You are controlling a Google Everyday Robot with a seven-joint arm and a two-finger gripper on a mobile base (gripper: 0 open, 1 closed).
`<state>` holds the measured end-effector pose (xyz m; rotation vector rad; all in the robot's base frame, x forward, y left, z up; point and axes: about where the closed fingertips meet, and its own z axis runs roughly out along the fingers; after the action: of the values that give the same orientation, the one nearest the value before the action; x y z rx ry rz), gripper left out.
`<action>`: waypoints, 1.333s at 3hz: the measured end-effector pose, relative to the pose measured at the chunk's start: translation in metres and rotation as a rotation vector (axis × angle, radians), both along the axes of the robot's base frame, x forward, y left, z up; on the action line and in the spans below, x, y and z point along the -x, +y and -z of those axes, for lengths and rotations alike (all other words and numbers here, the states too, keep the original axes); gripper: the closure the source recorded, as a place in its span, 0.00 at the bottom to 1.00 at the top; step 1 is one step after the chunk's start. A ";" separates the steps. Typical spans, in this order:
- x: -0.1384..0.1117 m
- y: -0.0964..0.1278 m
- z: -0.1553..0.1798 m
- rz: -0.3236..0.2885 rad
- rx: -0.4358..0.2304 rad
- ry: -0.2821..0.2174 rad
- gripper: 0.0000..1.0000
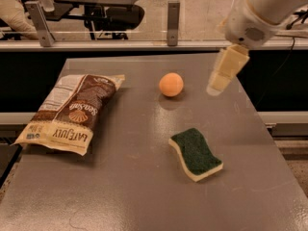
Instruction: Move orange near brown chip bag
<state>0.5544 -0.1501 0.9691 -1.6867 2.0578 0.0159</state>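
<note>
Hovering just right of the orange point(171, 84), the gripper point(215, 87) looks empty; clenched or released, I cannot tell; bag point(72, 112) lies well left.

On my screen the table point(120, 191) looks matt grey with a faint sheen. The brown chip bag point(72, 112) is crinkly and slightly glossy, and the orange point(171, 84) is smooth. The sponge point(196, 154) has a coarse green top over pale foam. The gripper point(214, 87), just right of the orange, looks like smooth cream plastic.
</note>
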 end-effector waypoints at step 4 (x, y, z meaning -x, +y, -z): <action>-0.097 0.091 0.077 -0.014 -0.162 0.075 0.00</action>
<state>0.6510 -0.0588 0.8923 -1.6234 2.0394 0.2478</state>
